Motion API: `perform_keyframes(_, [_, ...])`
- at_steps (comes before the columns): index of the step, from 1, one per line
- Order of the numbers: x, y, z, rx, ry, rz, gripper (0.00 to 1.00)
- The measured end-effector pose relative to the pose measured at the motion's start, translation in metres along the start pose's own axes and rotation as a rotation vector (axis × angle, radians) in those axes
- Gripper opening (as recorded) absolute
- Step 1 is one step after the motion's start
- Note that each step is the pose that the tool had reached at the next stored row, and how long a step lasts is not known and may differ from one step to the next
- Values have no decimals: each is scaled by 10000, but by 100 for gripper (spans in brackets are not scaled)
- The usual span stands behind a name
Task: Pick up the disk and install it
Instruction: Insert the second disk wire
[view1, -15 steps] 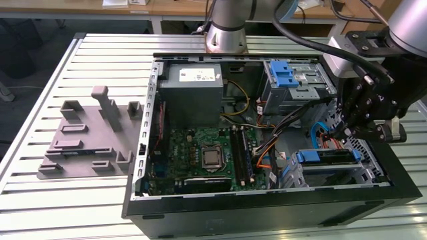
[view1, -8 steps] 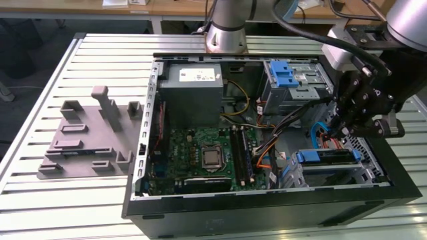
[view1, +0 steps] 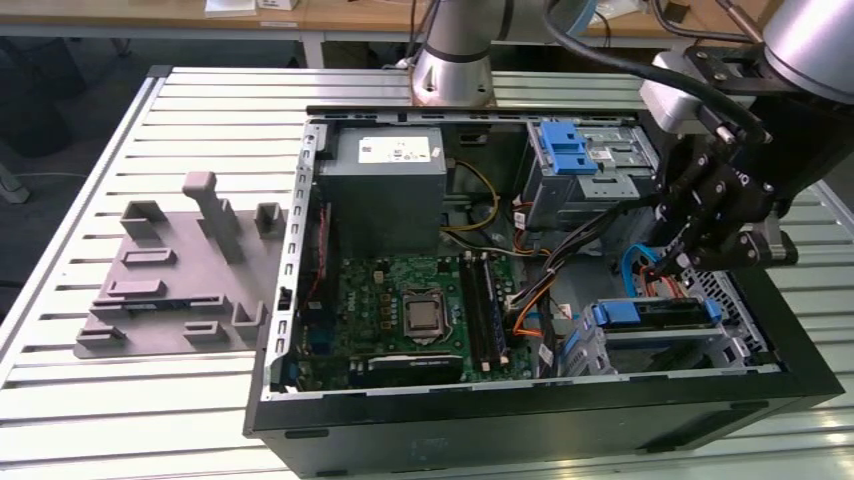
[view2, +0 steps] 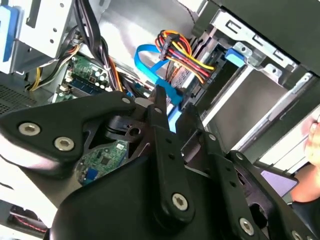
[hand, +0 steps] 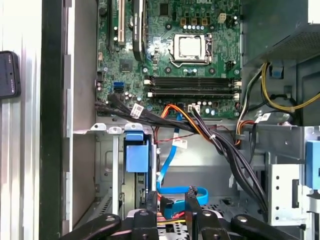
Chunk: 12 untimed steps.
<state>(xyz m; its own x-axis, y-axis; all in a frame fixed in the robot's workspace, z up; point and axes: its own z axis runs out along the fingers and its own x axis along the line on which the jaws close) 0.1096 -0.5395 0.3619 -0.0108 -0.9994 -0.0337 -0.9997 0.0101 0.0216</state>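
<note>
So the open computer case (view1: 534, 400) sits on the slatted table (view1: 200, 400), toward the exterior view's right edge. The slotted tray (view1: 180, 270) lies just beside the case on its left. Inside, the power supply box (view1: 387, 185) is at the far wall, the motherboard (view1: 400, 310) in front of it, and the disk (view1: 654, 315) sits in the bay at the near right corner.

An open computer case (view1: 534, 420) sits on the slatted table (view1: 80, 400), motherboard (view1: 400, 320) exposed. A grey slotted tray (view1: 174, 280) lies at the exterior view's left.
</note>
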Motion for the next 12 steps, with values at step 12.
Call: perform_keyframes(12, [18,-14,71,4,2,-9,16])
